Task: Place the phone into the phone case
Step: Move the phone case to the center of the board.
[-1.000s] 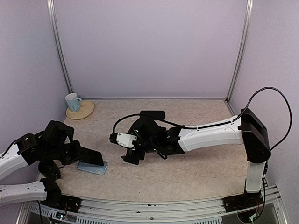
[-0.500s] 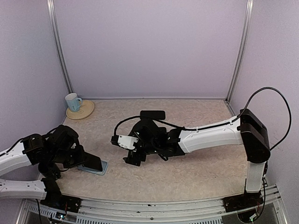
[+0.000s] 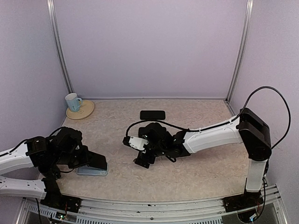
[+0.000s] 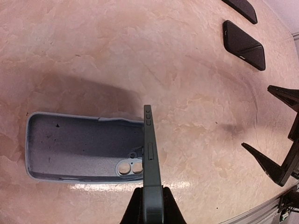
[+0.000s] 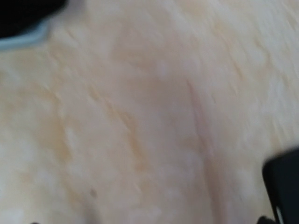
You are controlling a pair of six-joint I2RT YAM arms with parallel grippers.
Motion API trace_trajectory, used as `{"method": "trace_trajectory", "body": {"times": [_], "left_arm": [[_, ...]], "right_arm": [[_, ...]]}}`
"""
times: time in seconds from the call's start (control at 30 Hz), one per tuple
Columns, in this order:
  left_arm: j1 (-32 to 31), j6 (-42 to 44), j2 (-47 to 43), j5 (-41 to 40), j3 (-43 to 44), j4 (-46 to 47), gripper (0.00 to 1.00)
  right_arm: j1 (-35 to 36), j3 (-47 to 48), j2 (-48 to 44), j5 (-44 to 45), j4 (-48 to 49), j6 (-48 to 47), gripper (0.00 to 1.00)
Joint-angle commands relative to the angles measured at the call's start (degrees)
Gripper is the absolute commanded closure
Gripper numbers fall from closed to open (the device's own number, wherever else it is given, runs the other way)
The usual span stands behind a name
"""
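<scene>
The dark phone (image 4: 150, 154) is held edge-on in my left gripper (image 4: 147, 210), which is shut on its near end. The phone's far end reaches over the camera-hole end of the light blue-grey phone case (image 4: 70, 147), which lies open side up on the table. From above, the phone (image 3: 98, 161) sits tilted over the case (image 3: 88, 171), with my left gripper (image 3: 88, 159) at it. My right gripper (image 3: 143, 160) is open and empty to the right of the case; its spread fingertips (image 4: 261, 161) show in the left wrist view. The right wrist view is blurred.
A black flat case-like item (image 3: 153, 115) lies at mid-back of the table. The left wrist view shows two such dark items (image 4: 244, 44), one behind the other. A mug (image 3: 72, 101) stands on a round coaster (image 3: 83, 112) at the back left.
My left gripper has lowered and shifted the phone right over the case. My right gripper has drawn back to the right, away from the case, uncovering the black item behind it.
</scene>
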Motion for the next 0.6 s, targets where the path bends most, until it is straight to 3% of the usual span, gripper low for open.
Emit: {"method": "trace_trajectory", "body": {"times": [0.0,0.13,0.27,0.43,0.57], "left_arm": [[-3.7,-2.9,3.7,6.9,-2.1,13.6,1.0],[-5.6,-2.4,8.0,7.6,-1.6,19.1,1.0],[-7.1,-2.1,11.3,8.2,-1.1,22.9,1.0],[-8.1,-2.2,12.3,8.3,-1.2,24.5,1.0],[-8.1,-2.8,10.5,7.7,-1.8,24.1,1.0]], "right_arm": [[-2.9,-3.3,-4.2,-1.0,0.6,5.5,0.0],[-4.0,-4.9,-5.4,-3.9,0.6,7.1,0.0],[-3.6,-7.5,-6.8,-12.4,2.5,3.9,0.01],[-3.1,-12.4,-8.0,-21.5,8.6,-2.6,0.0],[-2.4,-9.9,-4.8,-24.6,9.6,-5.2,0.0]]}}
